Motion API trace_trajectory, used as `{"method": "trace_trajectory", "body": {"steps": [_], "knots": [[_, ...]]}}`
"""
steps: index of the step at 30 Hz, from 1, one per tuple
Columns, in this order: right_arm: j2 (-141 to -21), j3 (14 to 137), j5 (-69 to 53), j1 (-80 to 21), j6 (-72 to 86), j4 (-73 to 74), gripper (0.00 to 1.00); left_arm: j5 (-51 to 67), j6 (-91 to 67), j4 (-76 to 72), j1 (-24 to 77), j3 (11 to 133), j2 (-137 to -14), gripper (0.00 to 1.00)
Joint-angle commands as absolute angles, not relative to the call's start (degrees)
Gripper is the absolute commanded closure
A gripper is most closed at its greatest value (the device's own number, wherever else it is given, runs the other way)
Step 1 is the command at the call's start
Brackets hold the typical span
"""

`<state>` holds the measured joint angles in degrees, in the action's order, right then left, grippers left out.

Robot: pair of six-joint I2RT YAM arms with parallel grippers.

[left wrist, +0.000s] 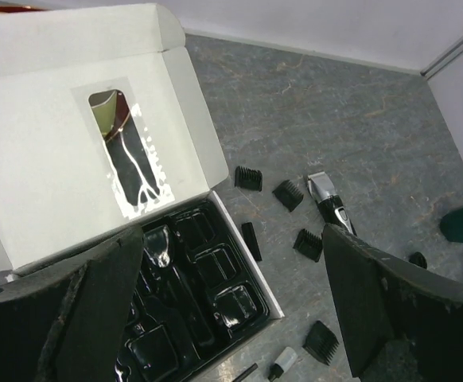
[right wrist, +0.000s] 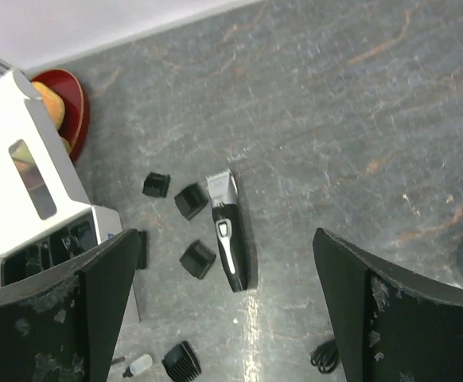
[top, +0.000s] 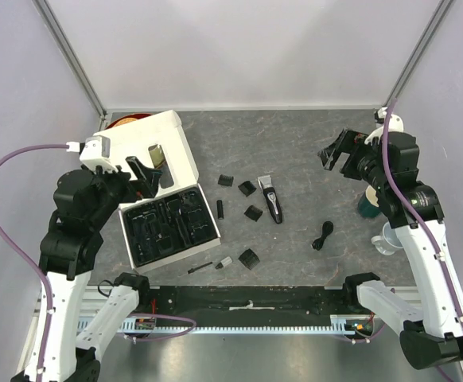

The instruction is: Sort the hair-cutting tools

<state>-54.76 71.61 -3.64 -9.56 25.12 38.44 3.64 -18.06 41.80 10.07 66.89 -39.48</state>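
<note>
The slim black clipper [top: 271, 199] with its silver blade head lies mid-table, also seen in the right wrist view [right wrist: 231, 247]. Several black comb guards lie around it: one [top: 226, 181] at the back, one [top: 253, 213] to its left, one [top: 250, 259] near the front. A coiled black cord [top: 322, 235] lies to the right. A thin brush [top: 200, 268] and a small bottle [top: 224, 262] lie in front of the box. My left gripper [top: 148, 177] hovers open over the box's black tray [left wrist: 215, 294]. My right gripper [top: 336, 155] hangs open, high above the table's right side, holding nothing.
The white box [top: 213, 224] stands open at the left, its windowed lid [top: 148, 151] folded back. A short black bar [top: 220, 209] lies beside it. A red bowl [top: 128, 119] sits behind the lid. A teal cup [top: 368, 207] and a clear cup [top: 384, 239] stand at the right edge.
</note>
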Motion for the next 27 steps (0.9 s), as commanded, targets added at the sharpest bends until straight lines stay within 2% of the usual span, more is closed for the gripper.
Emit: {"method": "trace_trajectory", "body": {"steps": [1,5,10,20,27], "knots": [[-53.97,69.18,-0.89,-9.49,27.15,42.18,0.02,5.89,-21.62,42.89,9.76,66.98,-40.34,0.00],[-52.03,65.40,-1.31,-9.41,25.59,41.92,0.02,11.41,-22.33,42.28,9.84,65.48,-41.31,0.00],[-51.50,64.86,-1.49,-9.49,23.29,44.29,0.02,11.95,-26.44,42.10,9.84,64.16,-42.80,0.00],[-51.77,63.01,-4.40,-9.58,17.32,44.21,0.02,3.70,-28.48,39.55,9.84,56.61,-38.42,0.00],[-57.82,62.93,-2.46,-9.84,17.93,43.95,0.05,0.18,-25.49,40.17,9.76,55.02,-35.78,0.00]]}}
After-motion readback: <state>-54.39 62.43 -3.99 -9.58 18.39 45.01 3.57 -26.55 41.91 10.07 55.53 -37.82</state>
